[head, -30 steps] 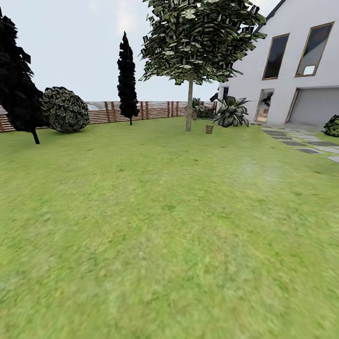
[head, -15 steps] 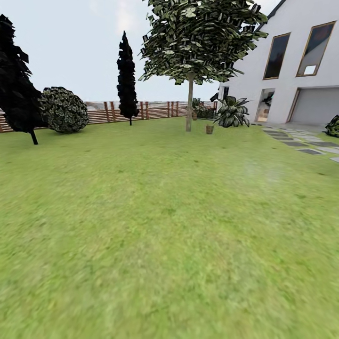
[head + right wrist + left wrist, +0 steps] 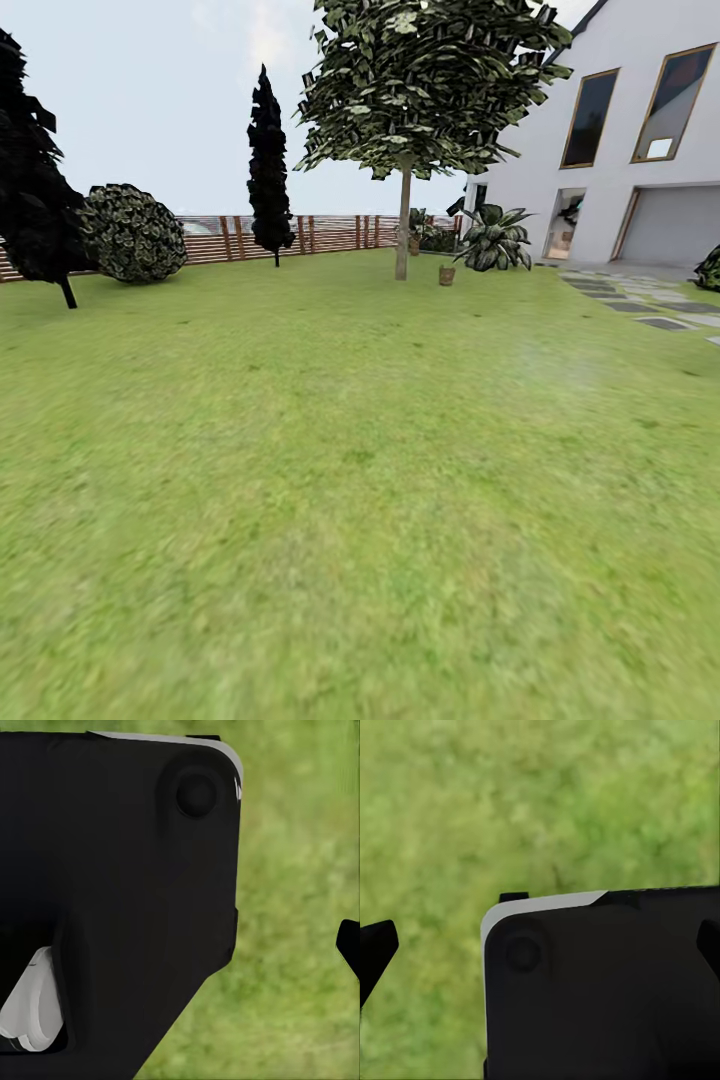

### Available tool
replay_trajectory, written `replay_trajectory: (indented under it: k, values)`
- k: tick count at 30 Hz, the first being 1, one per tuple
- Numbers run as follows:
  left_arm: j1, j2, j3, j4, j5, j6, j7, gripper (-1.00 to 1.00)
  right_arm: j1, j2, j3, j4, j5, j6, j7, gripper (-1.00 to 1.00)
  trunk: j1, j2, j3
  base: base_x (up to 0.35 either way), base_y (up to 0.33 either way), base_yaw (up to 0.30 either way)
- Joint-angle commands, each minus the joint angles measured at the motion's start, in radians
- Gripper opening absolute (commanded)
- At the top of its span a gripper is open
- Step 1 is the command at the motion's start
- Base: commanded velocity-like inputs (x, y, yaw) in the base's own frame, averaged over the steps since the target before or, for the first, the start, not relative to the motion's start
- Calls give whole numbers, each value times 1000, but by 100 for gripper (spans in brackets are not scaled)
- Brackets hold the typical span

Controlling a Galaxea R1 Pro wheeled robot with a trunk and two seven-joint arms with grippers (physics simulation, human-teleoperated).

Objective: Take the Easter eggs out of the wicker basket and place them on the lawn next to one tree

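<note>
Green grass of the lawn spreads across roughly the lower two thirds of the head view, flat and bare in the foreground. Far across it stands the tree, its thin grey-brown trunk rising to a broad leafy canopy, and a small brown object sits on the grass just beside the trunk's base; it is too small to tell whether this is the wicker basket. Behind runs a brown slatted fence, with a dark cypress in front of it, a round shrub and another dark cypress further left. A white house rises at the right, with grey stepping stones leading toward it.

Both wrist views look down on blurred grass past a black housing. In them, dark tips appear at the frame edges, but whether the left gripper and the right gripper are apart or together cannot be told.
</note>
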Motion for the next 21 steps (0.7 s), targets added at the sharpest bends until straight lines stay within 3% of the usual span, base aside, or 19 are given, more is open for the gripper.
replay_trajectory:
  k: [1, 21]
  values:
    - [-1, 0, -2, 1, -1, -3, -2, 100, 0, 0, -1, -1, 1, -2, 0, 100, 1, -1, -1, 227, 0, 0]
    - [-1, -1, -2, 0, -1, -4, -2, 100, 0, 0, -1, -1, 1, -2, 0, 100, 1, -1, -1, 250, 0, 0]
